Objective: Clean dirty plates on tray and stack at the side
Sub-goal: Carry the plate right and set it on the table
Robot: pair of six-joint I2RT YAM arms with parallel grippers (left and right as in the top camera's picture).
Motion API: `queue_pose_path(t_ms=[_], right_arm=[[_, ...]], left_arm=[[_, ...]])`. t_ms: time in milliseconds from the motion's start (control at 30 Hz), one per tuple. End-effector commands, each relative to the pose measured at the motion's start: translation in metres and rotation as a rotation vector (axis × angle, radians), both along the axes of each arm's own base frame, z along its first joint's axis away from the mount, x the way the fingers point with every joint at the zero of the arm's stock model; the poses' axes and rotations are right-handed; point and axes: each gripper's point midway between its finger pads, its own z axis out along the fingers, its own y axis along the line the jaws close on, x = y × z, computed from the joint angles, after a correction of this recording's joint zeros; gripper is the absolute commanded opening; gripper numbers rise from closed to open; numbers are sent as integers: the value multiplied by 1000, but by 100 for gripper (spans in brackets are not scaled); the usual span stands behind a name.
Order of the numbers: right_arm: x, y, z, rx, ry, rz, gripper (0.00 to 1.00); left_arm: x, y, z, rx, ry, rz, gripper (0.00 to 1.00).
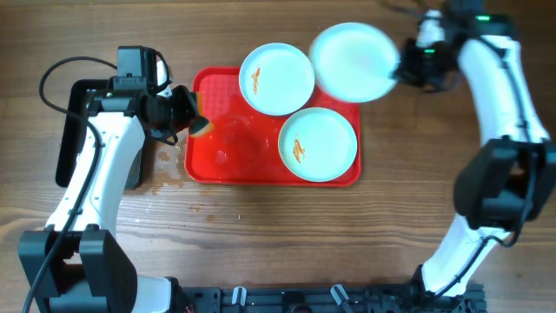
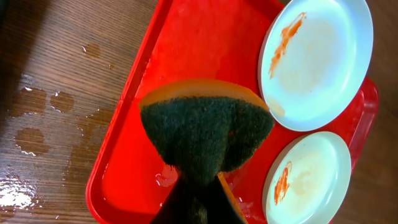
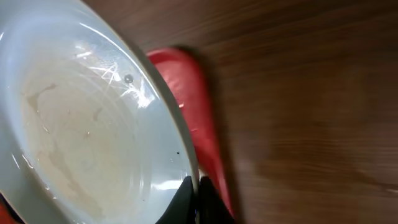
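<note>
The left gripper [image 1: 189, 116] is clamped on a wedge-shaped sponge [image 2: 205, 134] of orange foam with a dark green scouring face. The sponge juts ahead of the fingertips, over the wet left part of the large rectangular bright red plastic tray [image 1: 228, 152]. Beyond the sponge, two round pale mint-white shallow plates lie in the tray. The far plate [image 2: 317, 62] and the near plate [image 2: 308, 177] each carry an orange smear.

The right gripper [image 1: 401, 69] is closed on the rim of a third mint-white plate [image 3: 81, 124] and holds it over the tray's far right corner. That plate's bowl spreads away from the fingers, wet, with faint pale streaks. Under its edge the tray's red rim shows blurred.

On the wooden table [image 1: 391, 226], water patches [image 2: 37, 118] lie beside the tray's left rim. A glossy black rectangular tray [image 1: 68, 156] sits partly under the left arm.
</note>
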Motion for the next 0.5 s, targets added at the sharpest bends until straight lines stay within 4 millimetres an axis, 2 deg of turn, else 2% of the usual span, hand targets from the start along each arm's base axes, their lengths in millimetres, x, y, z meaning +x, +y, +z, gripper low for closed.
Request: queue_pose_path(t_ms=[0,100,167,233,300,333,367,400,433,467], right_arm=[[-9,-44,8,40,-37,-39,4],[-17,-95,-11,32,3,-213,4],[-30,-141,-37,-33,71,-433,4],[-51,-169,-64,-73,131,-532,4],[-62,-170,-83,-70,156,-534,4],[-64,-169,-89,-75,152,-517,10],[-67,-167,-95,-73,157,-514,30],[-67,-163,-96,-56,156,-505,46],[-64,-158,-95,-38,144,-480,54],[-57,-144,-90,28,110,-421,59]], left_arm=[[3,2,1,18,-11,-9,4],[3,2,1,18,-11,-9,4],[3,2,1,18,-11,-9,4],[3,2,1,18,-11,-10,4],[3,2,1,18,-12,-9,4],[3,2,1,18,-12,-9,4],[3,2,1,18,-12,-9,4],[3,2,1,18,-11,-9,4],[3,2,1,18,-11,-9,4],[3,2,1,18,-11,-9,4]])
